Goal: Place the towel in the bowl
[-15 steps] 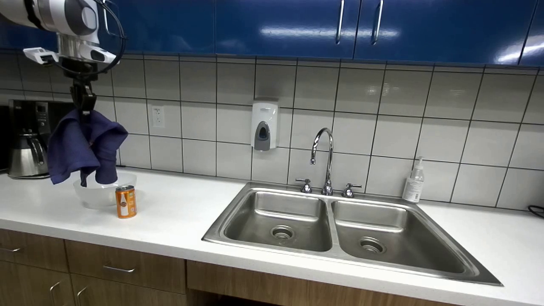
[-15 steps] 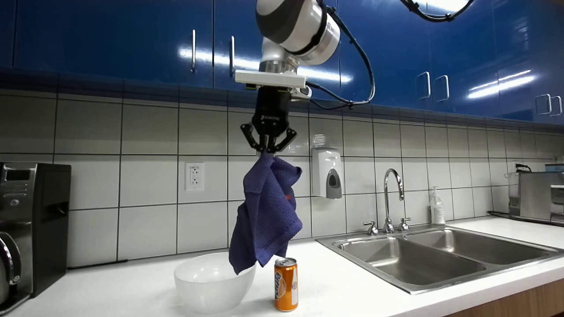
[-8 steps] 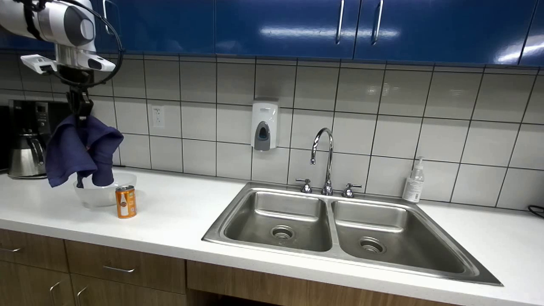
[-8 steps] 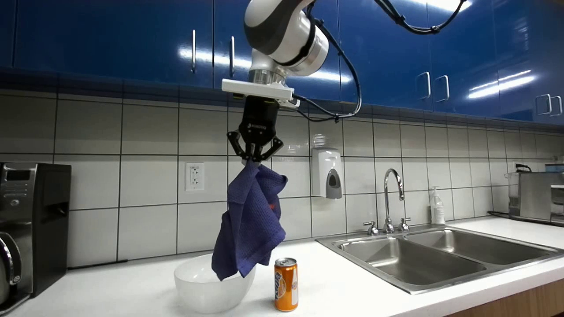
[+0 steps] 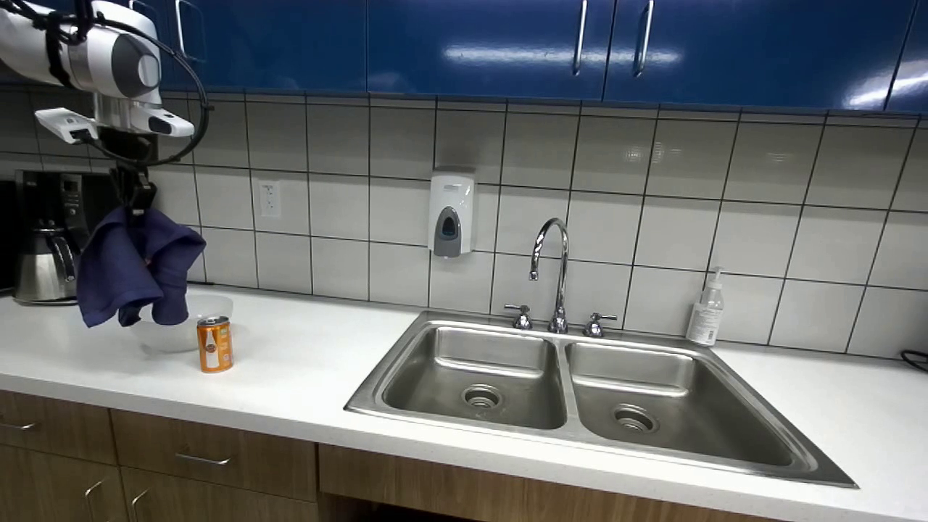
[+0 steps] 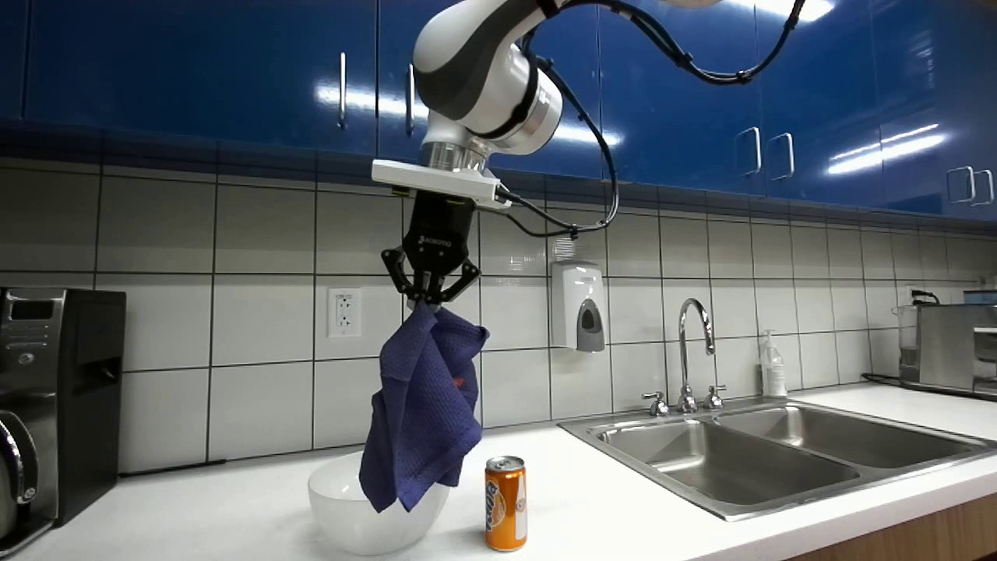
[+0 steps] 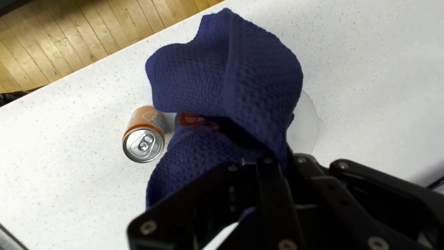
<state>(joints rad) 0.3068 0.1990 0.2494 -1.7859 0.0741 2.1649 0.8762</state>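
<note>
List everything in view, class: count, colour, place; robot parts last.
Wall: 1, whitish, background
Counter: 1, white, foreground
Bowl: 1, whitish, counter
Can: 1, orange, beside bowl
Towel: 1, purple, hanging by bowl
Coffee maker: 1, black, counter
Sink: 1, silver, counter
Tap: 1, silver, sink
Bottle: 1, clear, by sink
Machine: 1, silver, beyond sink
Soap dispenser: 1, white, wall
Outlet: 1, white, wall
Cupboards: several, blue, above
Drawers, doors: several, brown, below
Floor: 1, brown, below
Arm: 1, white, above
Fingers: 2, black, gripping towel
</note>
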